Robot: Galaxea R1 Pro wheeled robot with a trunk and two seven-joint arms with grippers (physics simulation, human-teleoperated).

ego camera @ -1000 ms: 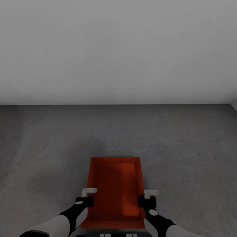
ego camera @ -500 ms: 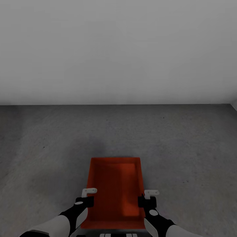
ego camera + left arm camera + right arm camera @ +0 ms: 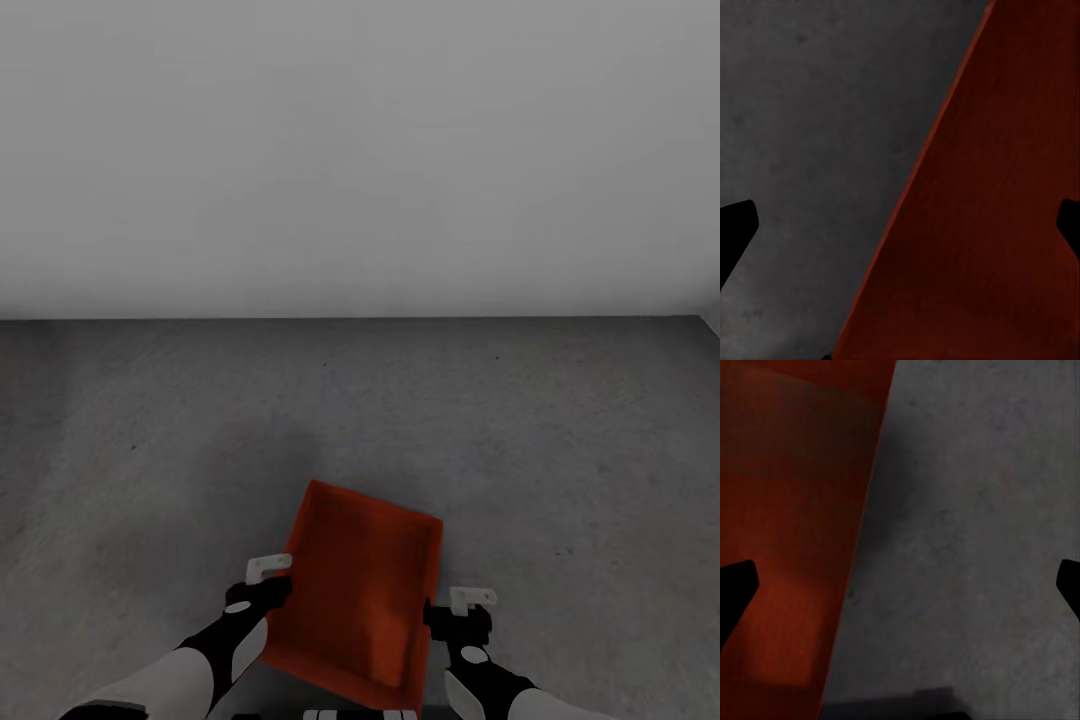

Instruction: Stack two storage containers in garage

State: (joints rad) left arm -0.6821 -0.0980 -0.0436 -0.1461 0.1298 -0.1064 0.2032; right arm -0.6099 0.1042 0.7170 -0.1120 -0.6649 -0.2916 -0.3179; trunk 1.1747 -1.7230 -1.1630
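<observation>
One orange-red storage container lies askew on the grey concrete floor of the garage, right in front of me, its open top up. My left gripper is at its left long wall and my right gripper at its right long wall. In the left wrist view the left gripper stands open, with the container's edge running between its spread fingers. In the right wrist view the right gripper is open too, the container wall on one side and bare floor on the other.
A plain white wall stands ahead, meeting the concrete about halfway up the head view. Concrete floor stretches to both sides of the container. A wall corner shows at the far right.
The container has turned clockwise and sits skewed instead of square between the arms. The right gripper has shifted slightly back and outward, and the left one a little forward.
</observation>
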